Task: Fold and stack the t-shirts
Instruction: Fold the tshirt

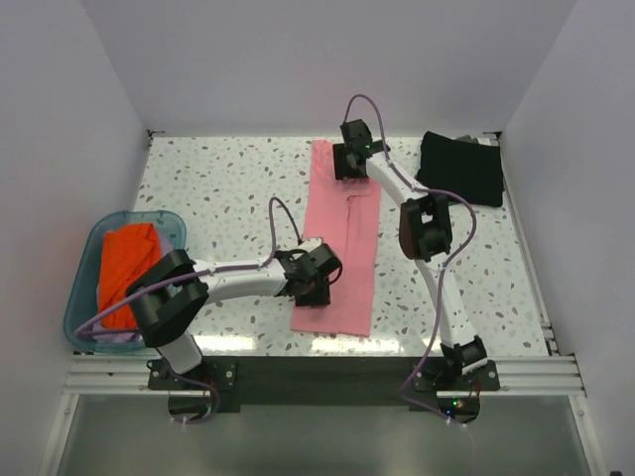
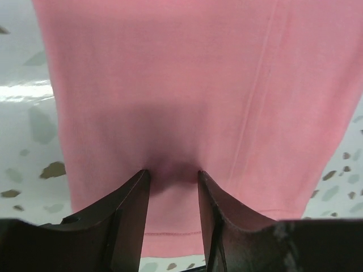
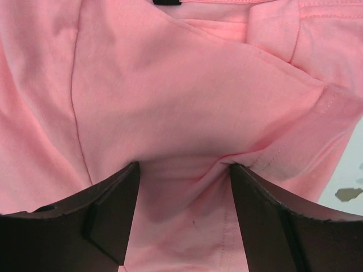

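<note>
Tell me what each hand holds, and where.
Nothing is clamped: the left hand stands open on the near hem end of the salmon-pink cloth t-shirt, the right hand open on its collar end.

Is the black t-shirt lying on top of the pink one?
No, the black t-shirt lies apart from the pink t-shirt, farther to the right.

Plain pink t-shirt (image 1: 339, 253); black t-shirt (image 1: 459, 167) to its right, blue tub (image 1: 77, 297) w/ orange cloth (image 1: 124, 273) to its left. Desk (image 1: 228, 188) white, dark specks.

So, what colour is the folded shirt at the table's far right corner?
The folded shirt is black; the top external view shows it best.
</note>
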